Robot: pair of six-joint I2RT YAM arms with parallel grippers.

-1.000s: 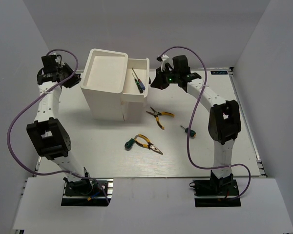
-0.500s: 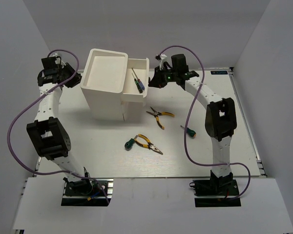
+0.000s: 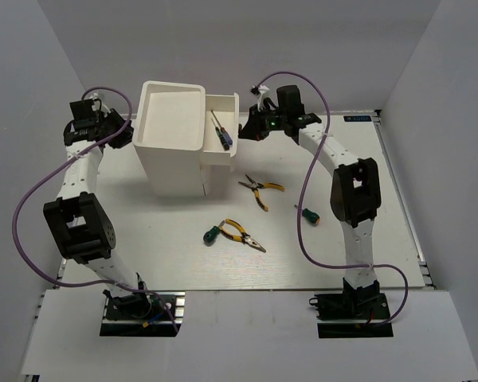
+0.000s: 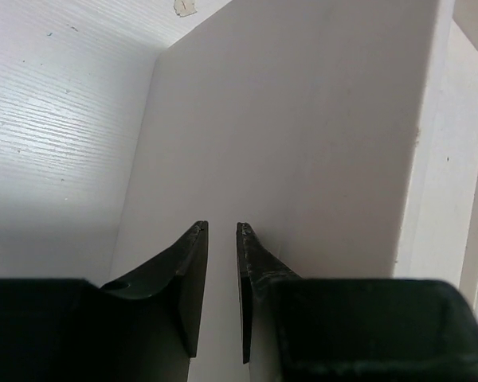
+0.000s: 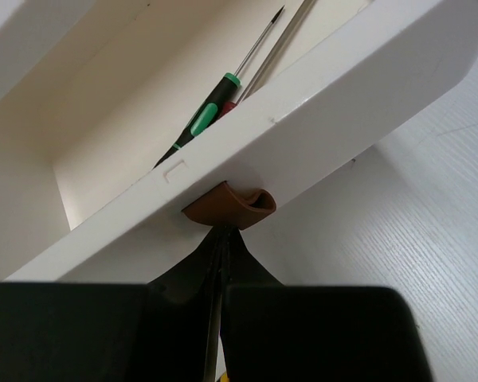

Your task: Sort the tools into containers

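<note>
The tall white box unit (image 3: 171, 135) stands at the back left. Its top drawer (image 3: 221, 131) is pulled out to the right and holds two thin screwdrivers (image 3: 221, 131). My right gripper (image 3: 251, 130) is shut, with its tips against the drawer's brown knob (image 5: 229, 207); in the right wrist view the gripper (image 5: 221, 231) sits just under the knob, and a dark, green-banded screwdriver (image 5: 199, 123) shows inside the drawer (image 5: 303, 103). My left gripper (image 3: 127, 131) is at the box's left wall (image 4: 303, 143), its jaws (image 4: 221, 231) narrowly apart and empty.
On the table lie two yellow-and-black pliers, one (image 3: 260, 189) in the middle and the other (image 3: 243, 233) nearer me. A green-handled screwdriver (image 3: 212, 233) touches the near pliers and another (image 3: 307, 213) lies to the right. White walls enclose the table.
My right gripper has moved left against the knob, and the drawer has slid a little into the box. My left gripper has shifted slightly right toward the box wall.
</note>
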